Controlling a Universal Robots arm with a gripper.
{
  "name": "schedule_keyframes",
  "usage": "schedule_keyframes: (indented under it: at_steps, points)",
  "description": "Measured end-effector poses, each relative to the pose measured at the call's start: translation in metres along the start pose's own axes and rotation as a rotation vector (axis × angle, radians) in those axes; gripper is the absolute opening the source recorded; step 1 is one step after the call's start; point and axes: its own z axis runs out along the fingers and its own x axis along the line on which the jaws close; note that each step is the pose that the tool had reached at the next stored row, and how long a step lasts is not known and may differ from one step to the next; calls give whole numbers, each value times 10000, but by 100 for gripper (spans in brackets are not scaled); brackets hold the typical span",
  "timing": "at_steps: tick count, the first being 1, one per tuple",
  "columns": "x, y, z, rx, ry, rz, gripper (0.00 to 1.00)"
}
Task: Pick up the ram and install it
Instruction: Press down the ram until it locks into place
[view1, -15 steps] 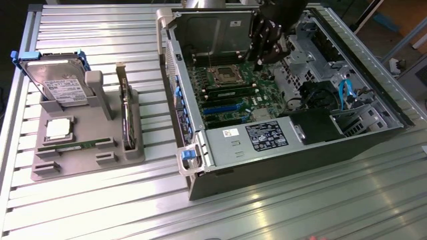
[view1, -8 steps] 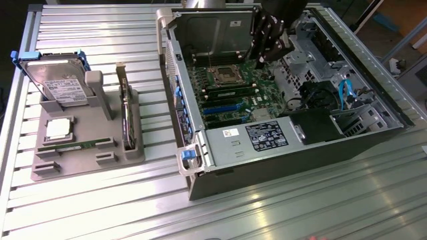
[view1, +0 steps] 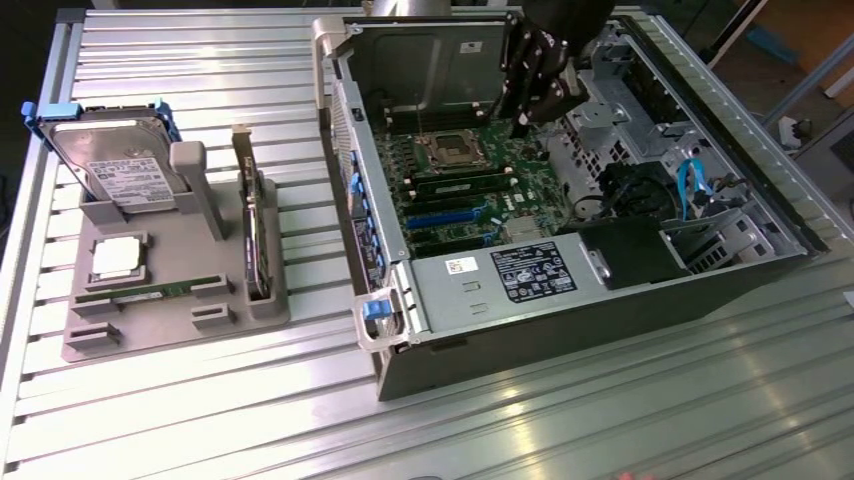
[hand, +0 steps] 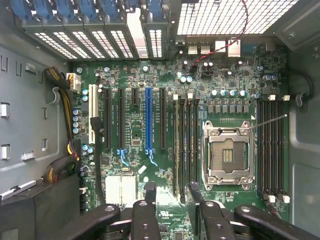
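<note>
— Where do we find the claw?

— We see the gripper (view1: 541, 80) inside the computer case (view1: 561, 335), hanging over the motherboard (view1: 461, 215) at the case's far end. In the wrist view its fingers (hand: 145, 215) stand wide apart, with bare board showing between them. We see them gripping nothing, and they do not touch the board.

— And the ram?

— The ram (view1: 134, 292) stands on its long edge in a slot of the grey holder (view1: 174, 330), which sits on the metal table (view1: 601, 430) outside the case, on the exterior view's left of it. The ram is well apart from the case and from the gripper.

— What else do we count in that holder?

— A hard drive (view1: 114, 165) leans upright on the side away from the case. A silver CPU chip (view1: 118, 255) lies flat beside the ram. A dark expansion card (view1: 251, 235) stands on edge along the side nearest the case.

— And inside the case?

— Besides the motherboard we see the CPU socket (hand: 227, 155), memory slots (hand: 186, 145) just beside it, a labelled power supply (view1: 534, 272) and a blue cable (view1: 690, 185).
</note>
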Motion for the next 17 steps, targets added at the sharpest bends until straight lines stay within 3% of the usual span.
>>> schedule_keyframes:
  at_steps: [5, 9, 17]
  points:
    - [0, 0, 0, 0, 0, 0, 36]
    - [0, 0, 0, 0, 0, 0, 11]
    - [0, 0, 0, 0, -7, 0, 11]
